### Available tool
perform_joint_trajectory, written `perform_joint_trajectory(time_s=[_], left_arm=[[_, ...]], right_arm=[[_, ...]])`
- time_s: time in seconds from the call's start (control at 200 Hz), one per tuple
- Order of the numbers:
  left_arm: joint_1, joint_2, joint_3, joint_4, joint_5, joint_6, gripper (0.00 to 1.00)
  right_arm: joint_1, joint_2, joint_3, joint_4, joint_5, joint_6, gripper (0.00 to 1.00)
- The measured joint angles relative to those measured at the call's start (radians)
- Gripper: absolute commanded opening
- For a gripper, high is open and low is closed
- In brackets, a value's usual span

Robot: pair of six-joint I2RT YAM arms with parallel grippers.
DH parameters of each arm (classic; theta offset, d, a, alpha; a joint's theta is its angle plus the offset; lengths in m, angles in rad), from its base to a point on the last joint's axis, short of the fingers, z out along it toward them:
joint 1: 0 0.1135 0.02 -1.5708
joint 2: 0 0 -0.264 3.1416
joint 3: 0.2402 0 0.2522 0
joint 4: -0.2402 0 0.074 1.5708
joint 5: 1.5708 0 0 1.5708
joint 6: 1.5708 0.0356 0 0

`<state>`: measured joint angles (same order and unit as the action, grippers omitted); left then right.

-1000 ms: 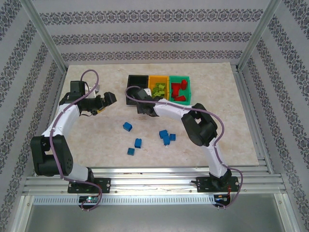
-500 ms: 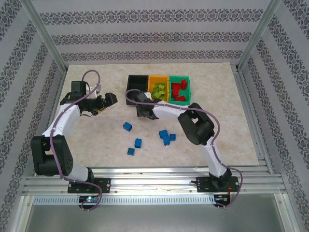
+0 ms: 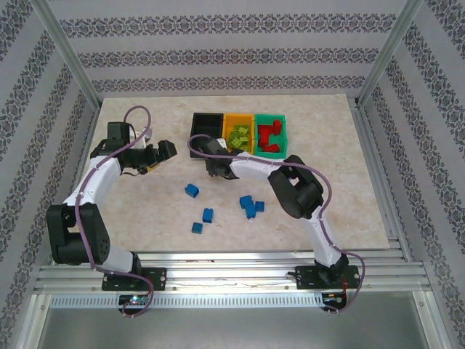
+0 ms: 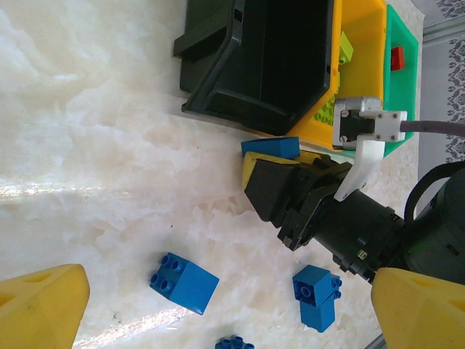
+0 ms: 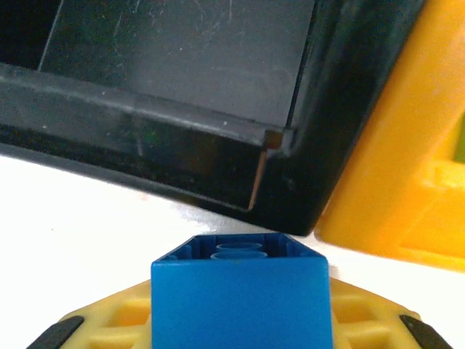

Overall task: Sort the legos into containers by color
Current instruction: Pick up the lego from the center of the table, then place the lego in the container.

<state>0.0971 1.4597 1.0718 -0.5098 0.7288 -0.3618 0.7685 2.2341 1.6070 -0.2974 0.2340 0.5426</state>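
The right gripper (image 3: 215, 166) is closed on a blue studded plastic brick (image 5: 240, 298), which sits squarely between its yellow finger pads (image 5: 109, 320) at the very tip. The controlling relation: the black open-top plastic bin (image 5: 182, 138) lies immediately to the far side of the held brick, its near wall standing between brick and interior. The brick is close to that wall, near the corner where the black bin meets the orange-yellow plastic bin (image 5: 385, 182) on its right. The brick's long axis appears to run roughly at right angles to the black bin's near wall. A face with round moulded forms is turned toward the bin; studs or underside cannot be told. The surface is clean, glossy and undamaged. Lime green bricks (image 3: 238, 134) occupy the orange-yellow bin and red bricks (image 3: 270, 138) the green plastic bin (image 3: 280, 120), so the black bin is judged the destination for blue. The next move is judged a short lift and advance over the near wall. The left gripper (image 3: 166, 150) stands wide open, holding nothing, well left of the bins; the right arm is plainly nearer. Several loose blue bricks (image 3: 192, 190) lie on the pale marbled bench (image 3: 341, 167) nearer the bases.
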Motion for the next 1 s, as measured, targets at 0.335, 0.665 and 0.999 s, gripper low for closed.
perform_joint_trajectory(time_s=[0.335, 0.665, 0.999], left_arm=[[0.000, 0.000, 0.000, 0.000, 0.000, 0.004, 1.00], [0.000, 0.000, 0.000, -0.006, -0.013, 0.018, 1.00], [-0.006, 0.000, 0.000, -0.009, -0.024, 0.019, 1.00]], right_arm=[[0.037, -0.096, 0.043, 0.000, 0.002, -0.061, 0.31], [-0.048, -0.001, 0.378, -0.029, -0.046, -0.089, 0.53], [-0.024, -0.156, -0.005, -0.006, -0.083, -0.090, 0.54]])
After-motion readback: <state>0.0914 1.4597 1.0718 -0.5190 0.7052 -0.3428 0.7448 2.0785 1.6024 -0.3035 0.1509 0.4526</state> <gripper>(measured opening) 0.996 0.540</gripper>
